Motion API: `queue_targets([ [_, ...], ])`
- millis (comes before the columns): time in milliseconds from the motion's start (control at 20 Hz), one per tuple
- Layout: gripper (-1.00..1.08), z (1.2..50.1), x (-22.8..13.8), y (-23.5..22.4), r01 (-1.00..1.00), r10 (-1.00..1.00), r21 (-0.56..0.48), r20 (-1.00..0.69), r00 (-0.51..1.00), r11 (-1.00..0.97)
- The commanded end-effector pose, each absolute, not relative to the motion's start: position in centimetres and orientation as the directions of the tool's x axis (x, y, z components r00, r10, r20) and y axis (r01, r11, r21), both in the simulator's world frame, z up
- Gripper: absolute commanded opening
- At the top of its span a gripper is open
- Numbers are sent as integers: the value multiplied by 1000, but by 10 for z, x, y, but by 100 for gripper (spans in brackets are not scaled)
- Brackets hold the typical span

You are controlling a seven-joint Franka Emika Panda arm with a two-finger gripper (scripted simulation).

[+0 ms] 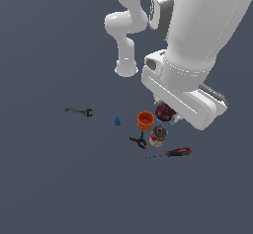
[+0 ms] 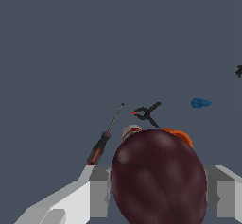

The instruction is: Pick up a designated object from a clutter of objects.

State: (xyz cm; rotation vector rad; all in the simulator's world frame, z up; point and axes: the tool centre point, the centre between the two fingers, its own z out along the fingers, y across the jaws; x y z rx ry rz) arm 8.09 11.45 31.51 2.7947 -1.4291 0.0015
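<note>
The dark maroon ball (image 2: 159, 176) sits between my two grey fingers (image 2: 99, 192) in the wrist view and fills the gap between them. In the exterior view the ball (image 1: 164, 112) hangs under my hand, above the floor, with my gripper (image 1: 166, 113) shut on it. Below it lies the clutter: the orange cup (image 1: 145, 120), the silver-red can (image 1: 158, 136), the black clamp (image 1: 139, 141) and the red-handled screwdriver (image 1: 170, 153). The light blue block is mostly hidden behind the ball.
A small blue piece (image 1: 117, 121) lies on the exterior view's left of the cup. A dark wrench (image 1: 79, 111) lies further left. The arm's white base (image 1: 126, 69) stands behind the clutter. The floor is flat dark grey.
</note>
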Motion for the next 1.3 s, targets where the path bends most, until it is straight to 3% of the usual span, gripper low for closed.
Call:
queue_targets([
  [0,-100,330,88,128,-811,-811,1,1,585,-585],
  [600,-100,376,113,171,-810,-810,1,0,586,-586],
  [1250,-100,390,122,184,-810,-810,0,0,586,-586],
])
